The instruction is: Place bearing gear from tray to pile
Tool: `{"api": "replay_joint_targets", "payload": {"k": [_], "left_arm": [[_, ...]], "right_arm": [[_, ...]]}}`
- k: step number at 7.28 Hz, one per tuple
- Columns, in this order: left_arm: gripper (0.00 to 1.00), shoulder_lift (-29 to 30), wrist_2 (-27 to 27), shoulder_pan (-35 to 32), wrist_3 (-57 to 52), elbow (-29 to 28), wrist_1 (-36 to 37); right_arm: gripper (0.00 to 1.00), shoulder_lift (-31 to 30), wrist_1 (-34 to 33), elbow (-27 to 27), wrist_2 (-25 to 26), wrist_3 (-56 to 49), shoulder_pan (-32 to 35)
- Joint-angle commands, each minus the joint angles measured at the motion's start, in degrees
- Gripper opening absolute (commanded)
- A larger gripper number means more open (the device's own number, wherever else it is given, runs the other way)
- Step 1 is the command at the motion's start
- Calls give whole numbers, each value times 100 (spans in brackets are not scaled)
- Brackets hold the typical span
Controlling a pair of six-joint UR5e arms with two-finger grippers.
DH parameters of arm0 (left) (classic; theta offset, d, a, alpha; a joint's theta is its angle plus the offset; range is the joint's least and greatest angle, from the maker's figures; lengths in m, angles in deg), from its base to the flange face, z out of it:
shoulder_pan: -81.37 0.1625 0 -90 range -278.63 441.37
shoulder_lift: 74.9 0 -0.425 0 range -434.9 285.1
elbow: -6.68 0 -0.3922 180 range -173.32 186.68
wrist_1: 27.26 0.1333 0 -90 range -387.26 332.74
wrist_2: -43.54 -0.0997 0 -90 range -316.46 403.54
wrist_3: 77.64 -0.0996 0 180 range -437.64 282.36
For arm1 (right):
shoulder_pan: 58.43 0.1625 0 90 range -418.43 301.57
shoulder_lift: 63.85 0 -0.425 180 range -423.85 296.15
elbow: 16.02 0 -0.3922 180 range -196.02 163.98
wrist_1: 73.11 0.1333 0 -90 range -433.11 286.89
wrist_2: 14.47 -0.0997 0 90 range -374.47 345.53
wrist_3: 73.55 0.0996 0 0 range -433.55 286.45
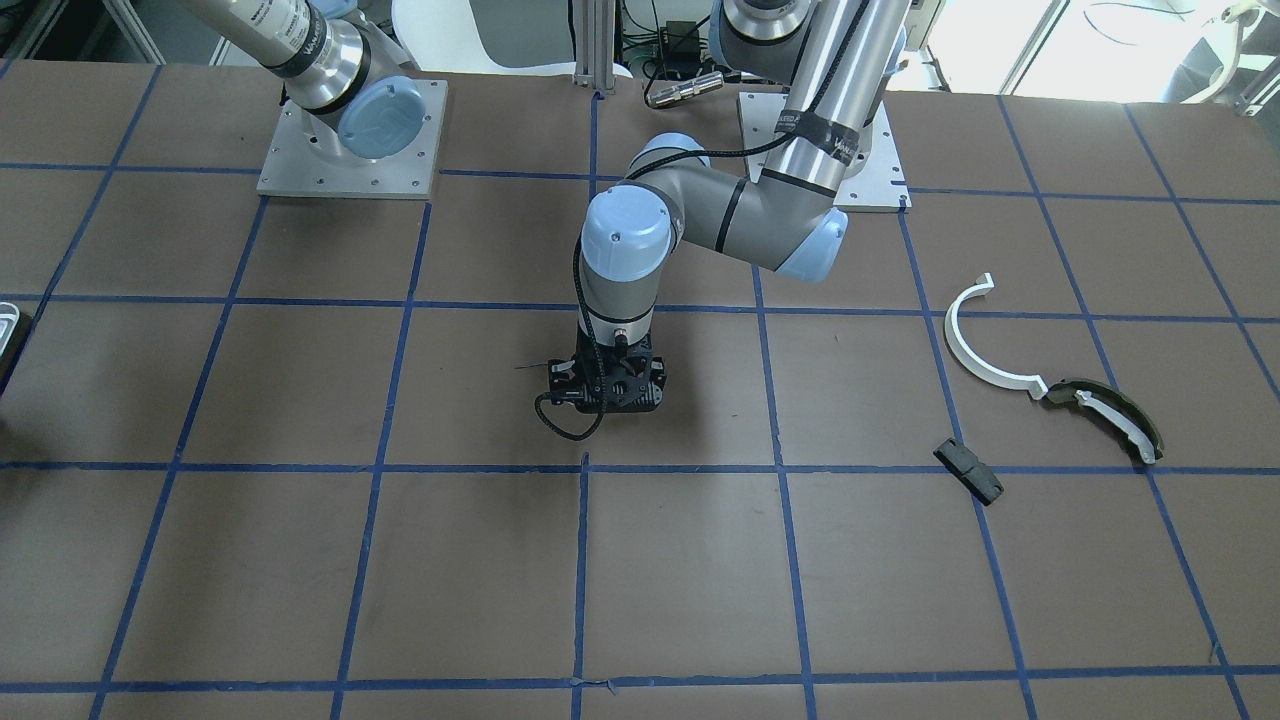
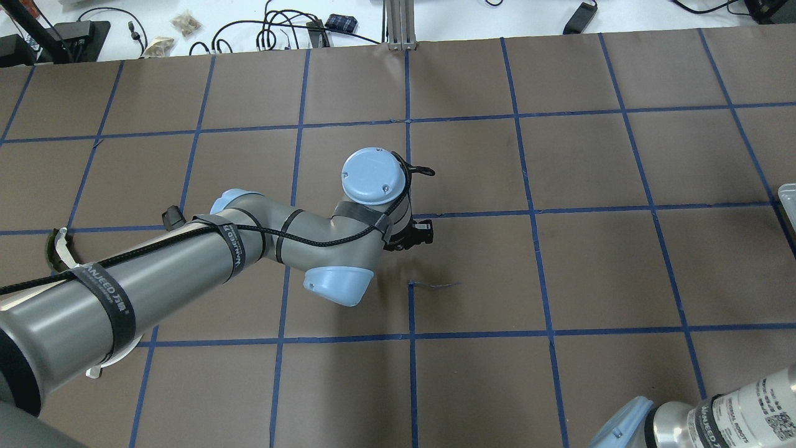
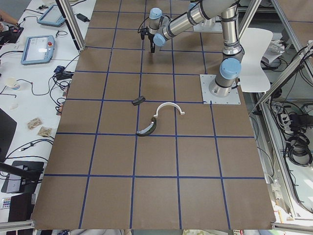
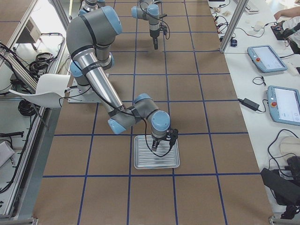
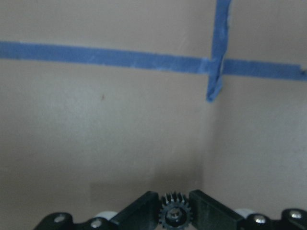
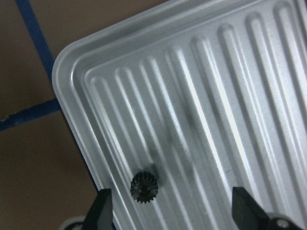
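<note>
My left gripper (image 5: 174, 210) is shut on a small black bearing gear (image 5: 175, 216) and holds it above the brown table near a blue tape crossing. In the front-facing view it (image 1: 605, 385) is at mid-table, well away from the pile: a white half-ring (image 1: 975, 340), an olive curved piece (image 1: 1110, 412) and a black block (image 1: 968, 470). My right gripper (image 6: 172, 211) is open above the ribbed grey tray (image 6: 72, 76). A second black gear (image 6: 144, 187) lies in the tray near its corner, between the fingers and closer to the view's left one.
Blue tape lines grid the brown table (image 1: 700, 580). The tray's edge shows at the overhead view's right side (image 2: 788, 199). Both arm base plates stand at the robot's side (image 1: 350, 140). Cables, tablets and small items lie on a white bench beyond the table (image 3: 36, 49).
</note>
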Motion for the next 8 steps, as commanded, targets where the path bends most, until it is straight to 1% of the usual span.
{"api": "replay_joint_targets", "payload": {"k": [1,2,3,4,5,6,8], "left_arm": [[0,-230,-7,783,-800,-231,-641],[0,-275,-33,1553,-1762,-275,-871],[0,-293,-50,2379,-2433,-310,-1047],[0,-284,-51,2988,-3205,-267,-1067],[0,-275,-51,3359,-3631,-197,-1067],[0,-301,-190,3633,-4105,-179,-1067],[0,-266,-279,4291,-5421,-109,-1067]], "right_arm": [[85,139,-94,4,12,89,-8],[80,139,-68,-22,21,115,-8],[80,139,-50,-22,21,142,-8],[80,139,-33,-22,13,142,1],[80,157,-24,-22,21,151,27],[80,157,-15,-22,21,151,27],[80,227,-15,-31,30,151,36]]}}
